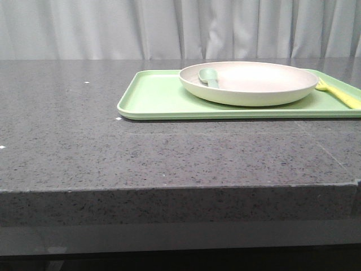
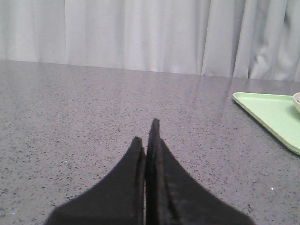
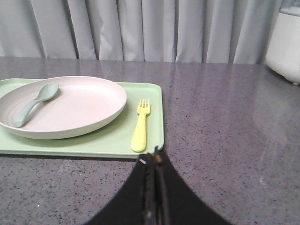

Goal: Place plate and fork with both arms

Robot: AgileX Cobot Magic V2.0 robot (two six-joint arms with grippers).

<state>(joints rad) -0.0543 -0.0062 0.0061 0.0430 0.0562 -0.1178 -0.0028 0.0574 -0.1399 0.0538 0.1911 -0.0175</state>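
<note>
The cream plate (image 1: 249,82) sits on the light green tray (image 1: 158,99) at the far right of the table; it also shows in the right wrist view (image 3: 75,105). A sage-green spoon (image 1: 208,77) lies in the plate. The pale yellow fork (image 1: 338,93) lies on the tray right of the plate, clear in the right wrist view (image 3: 140,125). My right gripper (image 3: 152,159) is shut and empty, just short of the tray's near corner by the fork's handle. My left gripper (image 2: 146,136) is shut and empty over bare table, well left of the tray (image 2: 272,112). Neither gripper shows in the front view.
The dark speckled stone table (image 1: 84,147) has its front edge near the camera. A grey curtain (image 1: 169,28) hangs behind. A white appliance (image 3: 286,42) stands at the far right of the table in the right wrist view.
</note>
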